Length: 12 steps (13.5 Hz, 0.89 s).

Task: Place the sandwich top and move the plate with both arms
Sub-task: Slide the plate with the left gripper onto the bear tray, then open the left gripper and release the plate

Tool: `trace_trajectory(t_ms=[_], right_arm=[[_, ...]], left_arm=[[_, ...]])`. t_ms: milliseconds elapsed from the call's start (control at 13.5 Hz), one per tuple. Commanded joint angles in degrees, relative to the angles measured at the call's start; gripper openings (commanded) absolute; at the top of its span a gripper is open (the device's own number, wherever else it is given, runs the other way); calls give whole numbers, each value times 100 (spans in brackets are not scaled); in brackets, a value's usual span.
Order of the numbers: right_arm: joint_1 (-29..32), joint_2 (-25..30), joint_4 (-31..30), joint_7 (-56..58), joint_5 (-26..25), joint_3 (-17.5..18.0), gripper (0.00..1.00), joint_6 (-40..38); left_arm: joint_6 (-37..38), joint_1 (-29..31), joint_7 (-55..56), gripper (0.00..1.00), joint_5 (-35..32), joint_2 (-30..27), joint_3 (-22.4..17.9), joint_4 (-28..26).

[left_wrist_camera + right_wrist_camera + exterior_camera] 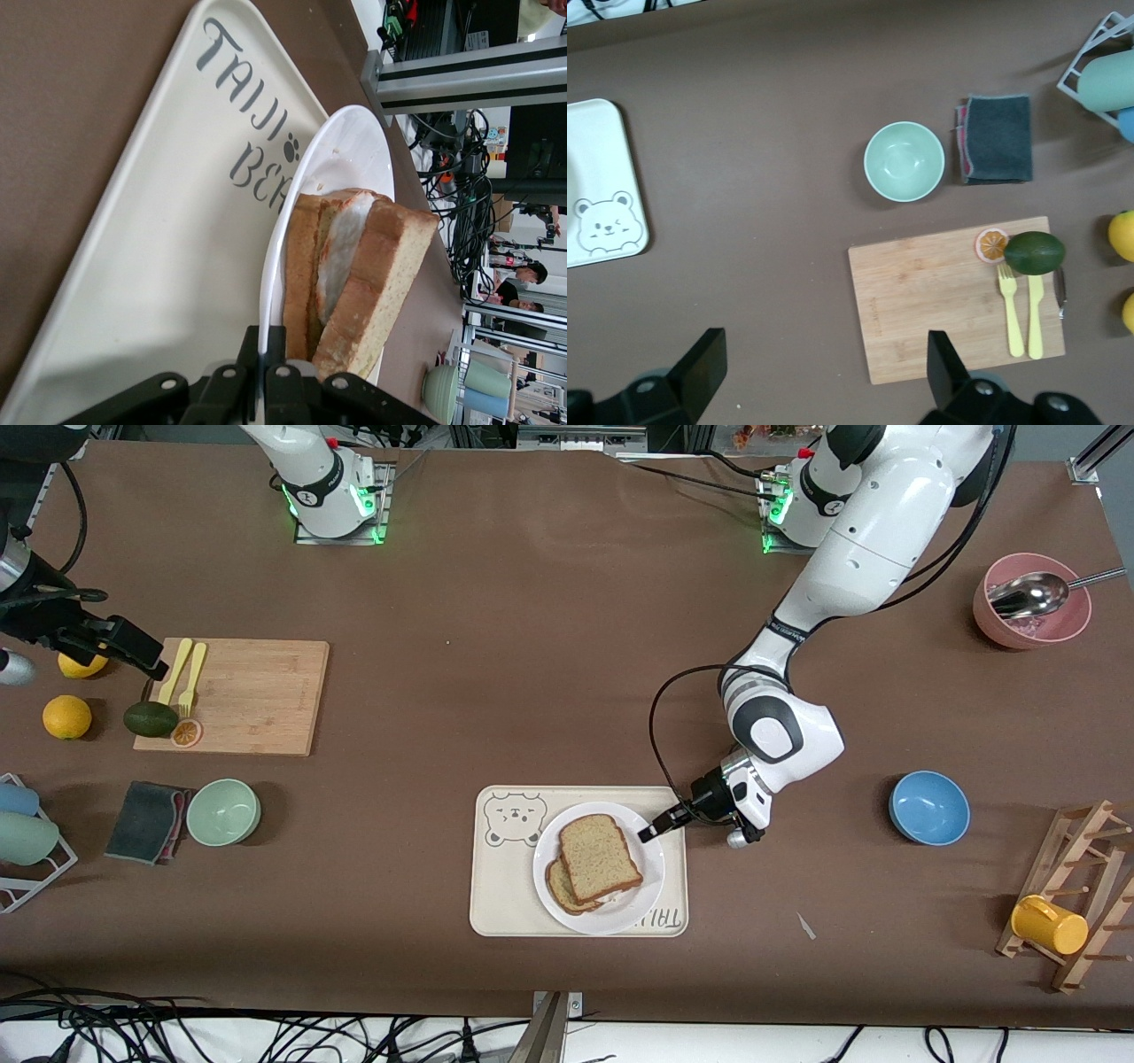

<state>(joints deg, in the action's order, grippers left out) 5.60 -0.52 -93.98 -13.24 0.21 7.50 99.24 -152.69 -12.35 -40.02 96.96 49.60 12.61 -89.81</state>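
The sandwich top (601,857), a speckled brown bread slice, lies on a lower slice (560,890) on the white plate (653,864). The plate sits on the cream bear-print tray (505,895). My left gripper (649,833) is shut on the plate's rim at the edge toward the left arm's end. In the left wrist view the fingers (266,354) pinch the thin white rim (354,150), with the stacked bread (381,283) just past them and a white layer between the slices. My right gripper (146,657) waits, open and empty (824,363), above the table's edge by the cutting board.
A wooden cutting board (252,695) holds a yellow fork and knife, an avocado and an orange slice. A green bowl (223,811) and grey cloth (146,822) lie nearer the front camera. A blue bowl (928,806), pink bowl with spoon (1032,602) and mug rack (1076,903) stand toward the left arm's end.
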Motion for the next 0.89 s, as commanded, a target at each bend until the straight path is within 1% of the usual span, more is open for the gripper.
trace_trajectory(t_ms=[0,74,296,444,518,592,666,740,814], right_arm=[[-6,-18,21,67,128,14,100,-10],[-6,-18,21,67,128,6,100,-10],[12,-18,29,58,128,-12,100,174],[21,-18,38,75,128,-38,100,148],[21,8,29,67,111,-38,100,105],[21,52,29,58,67,-38,100,17],[29,70,38,84,75,-64,100,-149],[29,70,38,84,101,-160,100,-255],[29,87,47,84,110,-179,100,-273]], left_arm=[[-68,-75,38,0,96,67,-57,209],[-68,-75,38,17,95,58,-57,200],[-68,-14,30,52,-19,23,-49,174],[-68,4,21,59,-19,-56,-48,52],[-68,13,12,59,-19,-82,-48,-1],[-59,22,21,63,-19,-161,-48,-71],[-59,31,12,66,-19,-283,-48,-237],[-50,31,3,67,-28,-450,-48,-448],[-50,31,3,67,-45,-660,-40,-668]])
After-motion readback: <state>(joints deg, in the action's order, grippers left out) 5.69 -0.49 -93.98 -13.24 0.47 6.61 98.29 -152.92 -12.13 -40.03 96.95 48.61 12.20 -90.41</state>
